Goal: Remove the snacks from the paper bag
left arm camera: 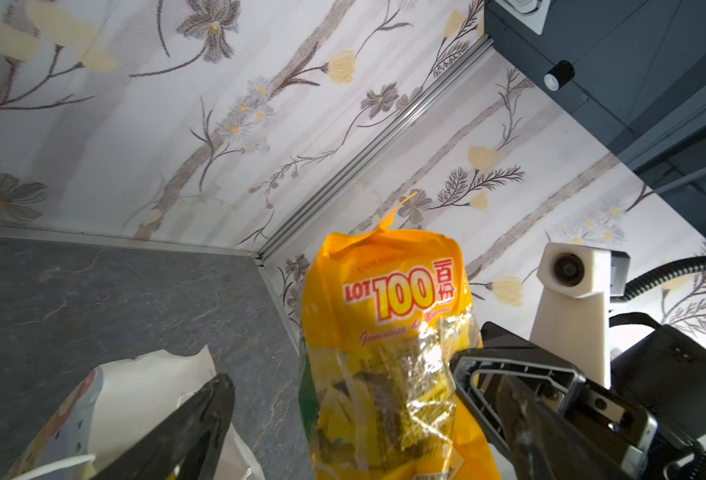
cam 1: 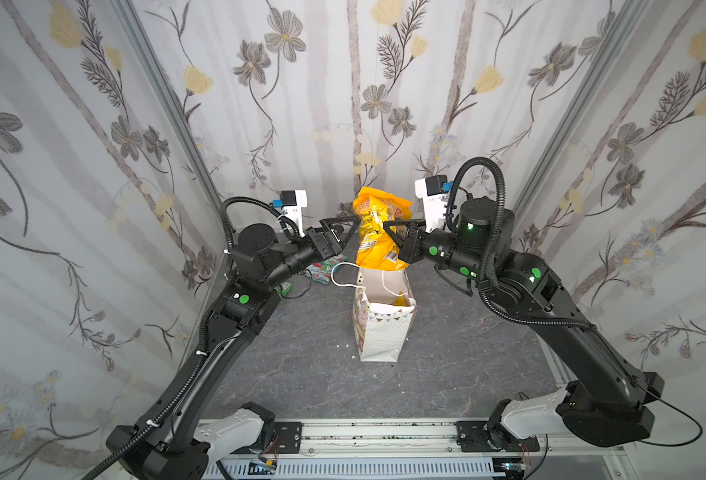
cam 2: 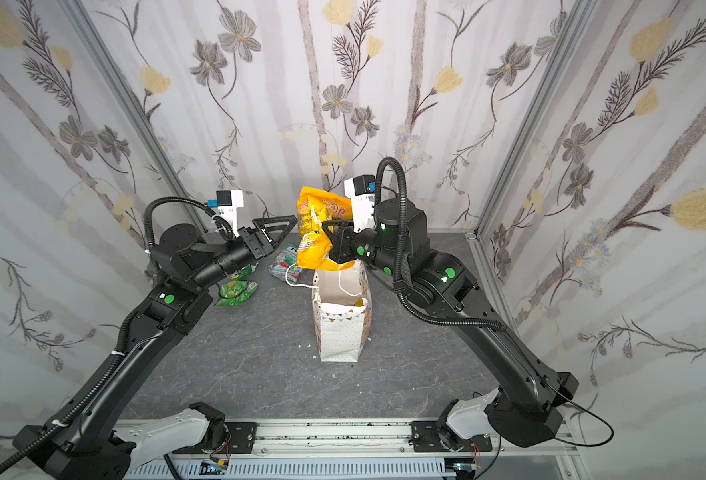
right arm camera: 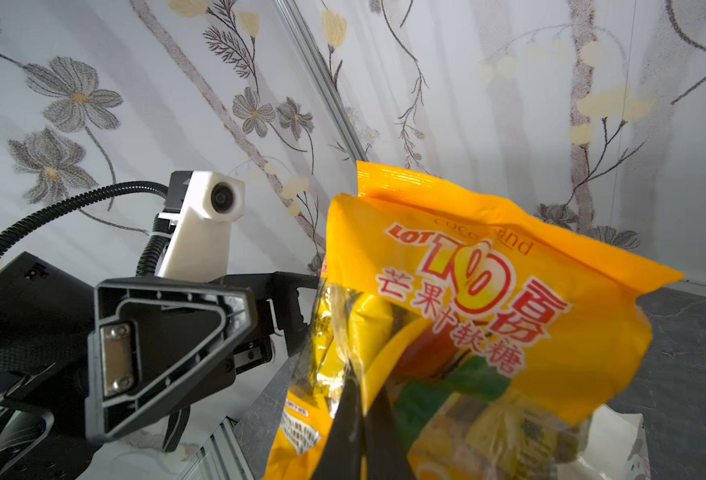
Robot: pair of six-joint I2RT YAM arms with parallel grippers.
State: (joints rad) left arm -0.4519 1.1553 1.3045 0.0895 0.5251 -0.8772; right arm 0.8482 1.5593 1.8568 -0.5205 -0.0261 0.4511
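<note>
An orange-yellow "LOT 100" snack packet point(cam 1: 378, 232) point(cam 2: 318, 237) hangs in the air just above the mouth of the white paper bag point(cam 1: 378, 332) point(cam 2: 339, 332). My right gripper point(cam 1: 386, 226) point(cam 2: 327, 227) point(right arm camera: 366, 399) is shut on this packet from the right. From the left, my left gripper point(cam 1: 353, 224) point(cam 2: 289, 224) point(left arm camera: 368, 382) stands open at the packet's edge. In the left wrist view the packet point(left arm camera: 384, 332) shows between its fingers. Something yellow point(cam 1: 401, 300) lies inside the bag, which stands upright.
A teal packet point(cam 1: 326, 266) point(cam 2: 287, 262) and a green packet point(cam 2: 235, 289) lie on the grey tabletop point(cam 1: 301, 374) at the back left, under the left arm. A white cord handle point(cam 1: 343, 270) hangs off the bag's left side. Floral walls close in three sides.
</note>
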